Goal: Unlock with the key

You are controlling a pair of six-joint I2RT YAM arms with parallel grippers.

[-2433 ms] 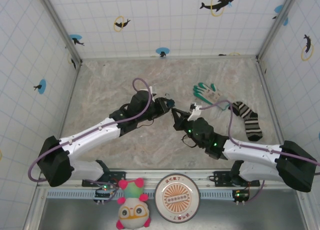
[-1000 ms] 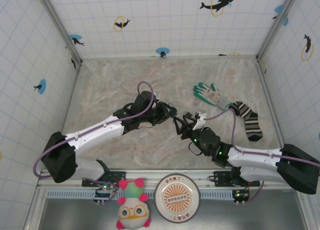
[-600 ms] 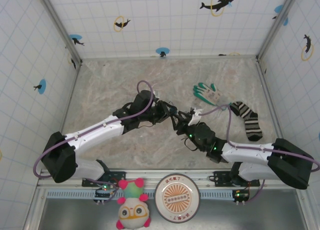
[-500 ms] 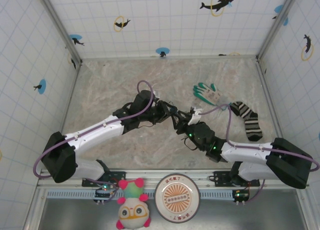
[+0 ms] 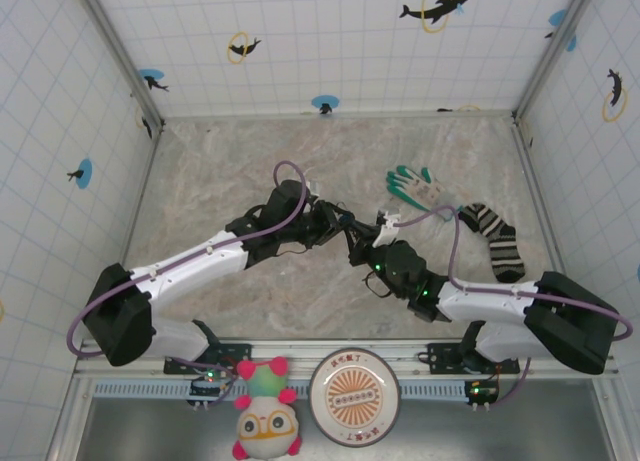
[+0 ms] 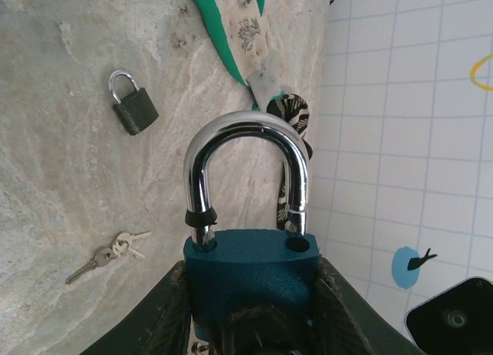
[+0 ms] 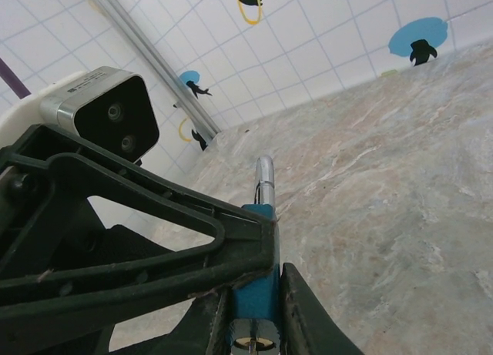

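Remote session, mid-table: my two arms meet over the blue padlock. Its teal-blue body is pinched by the narrow sides in my left claw, between the dark fingers. The polished silver shackle arches above with both legs down at the body, a black collar on one leg. My right claw comes at the lock's narrow edge from the other side, its fingers drawn in close on either flank of the lower end. Whether they bite on it I cannot tell. A small silver disc shows at the lock's underside between them. I cannot tell whether it is the key or the keyhole, so I cannot place the key. On the beige marbled table lie a small dark padlock, a bunch of little silver keys, a green-and-white glove and a striped sock. White tiled walls carry dolphin stickers on blue discs and in yellow rings. A plush toy and a round plate sit by the arm bases
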